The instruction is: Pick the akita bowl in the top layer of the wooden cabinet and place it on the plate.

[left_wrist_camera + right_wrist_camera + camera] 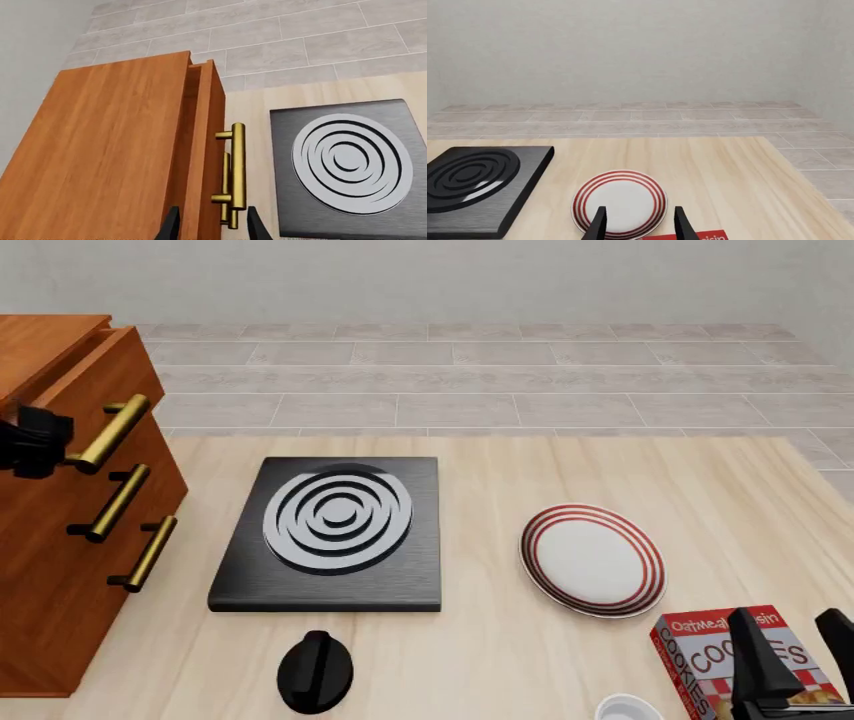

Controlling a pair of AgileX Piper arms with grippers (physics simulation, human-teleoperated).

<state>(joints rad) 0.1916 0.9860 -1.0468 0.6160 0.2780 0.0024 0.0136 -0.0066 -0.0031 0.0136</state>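
Note:
The wooden cabinet stands at the table's left edge. Its top layer is pulled out a small way, showing a narrow gap behind the drawer front. My left gripper is at the near end of that drawer's brass handle. In the left wrist view the left gripper is open, its fingers either side of the handle. The akita bowl is hidden. The plate lies right of centre. My right gripper hovers open near the front right corner, just short of the plate.
A black stove slab with white spiral rings lies between cabinet and plate. In front of it sits a black knob-like object. A red cookie box and a small white bowl are by the right gripper. Two lower drawers stay closed.

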